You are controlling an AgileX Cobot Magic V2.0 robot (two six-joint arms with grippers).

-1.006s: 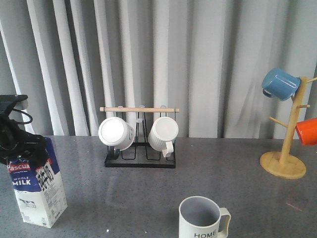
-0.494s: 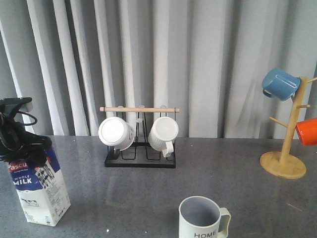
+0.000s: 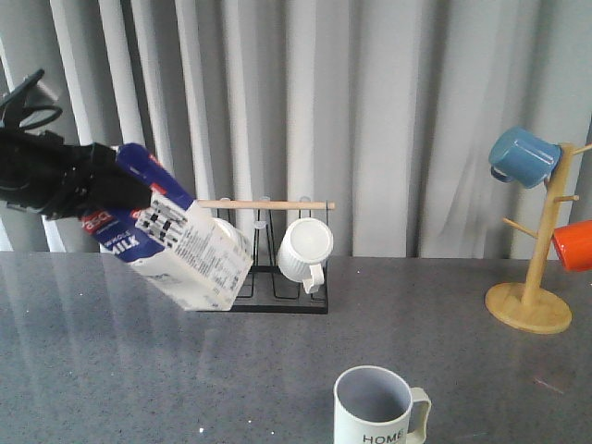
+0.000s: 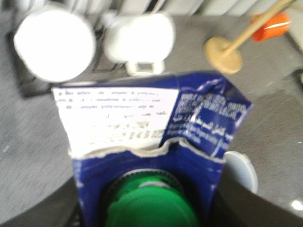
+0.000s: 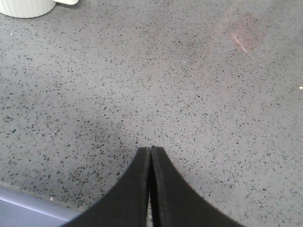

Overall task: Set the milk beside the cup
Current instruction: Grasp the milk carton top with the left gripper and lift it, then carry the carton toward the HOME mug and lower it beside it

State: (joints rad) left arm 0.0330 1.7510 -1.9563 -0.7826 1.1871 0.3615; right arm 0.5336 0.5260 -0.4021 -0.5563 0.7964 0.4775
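Since the earlier frame the milk (image 3: 176, 242) has left the table (image 3: 444, 351): it stood upright at the front-left edge, and now we see it in the air, tilted hard, cap end toward 10 o'clock and base toward 4 o'clock. Our left gripper (image 3: 88, 190) is clamped on the carton's blue top. In the left wrist view the green cap (image 4: 151, 208) sits between the dark fingers (image 4: 246, 198), somewhat blurred.

The carton's base hangs in front of the black mug rack (image 3: 277, 298), covering its left white mug; the right white mug (image 3: 305, 250) shows.

The cup (image 3: 379, 407) rests at 6 o'clock on the table, handle toward 3 o'clock, well apart from the carton.

Our right gripper (image 5: 150, 156) has its fingers pressed together above bare table.

The wooden mug tree (image 3: 532, 301) stands at 3 o'clock.
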